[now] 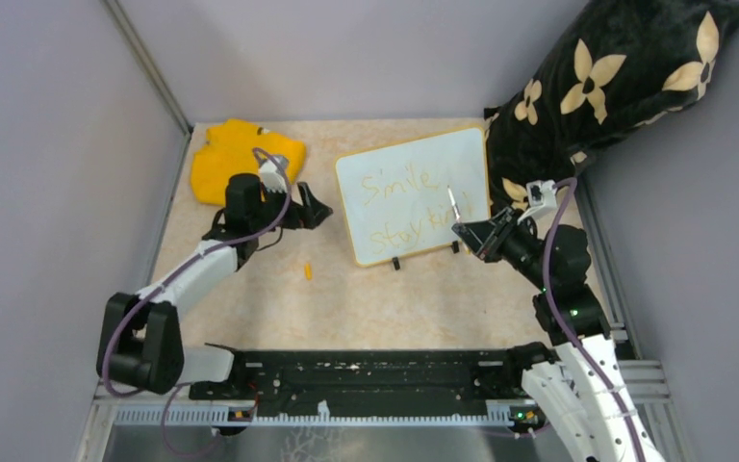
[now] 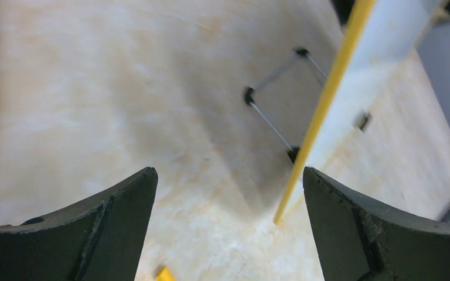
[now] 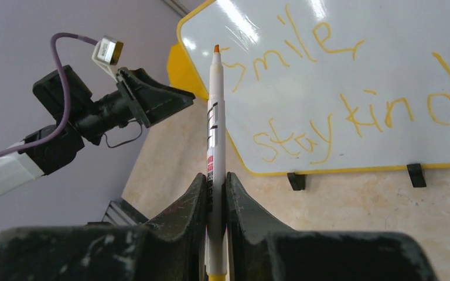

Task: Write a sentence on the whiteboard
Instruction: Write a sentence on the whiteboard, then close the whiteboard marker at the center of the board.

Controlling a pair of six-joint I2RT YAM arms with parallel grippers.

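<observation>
Clamped in the right gripper (image 3: 215, 193), an orange-tipped marker (image 3: 215, 117) is pointed towards the whiteboard (image 3: 387, 155), which is propped on its clip feet directly ahead, long axis running left to right. Both lines of the sentence (image 3: 351, 114) are seen written. The left gripper (image 2: 228, 175) is spread wide and empty, just beside the board's left rim. Tip contact cannot be judged.

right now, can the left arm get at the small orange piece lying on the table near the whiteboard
Probably yes. The left arm has its jaws wide open and empty, and the orange piece lies on the table close by with nothing between; the whiteboard stands off to the side.
</observation>
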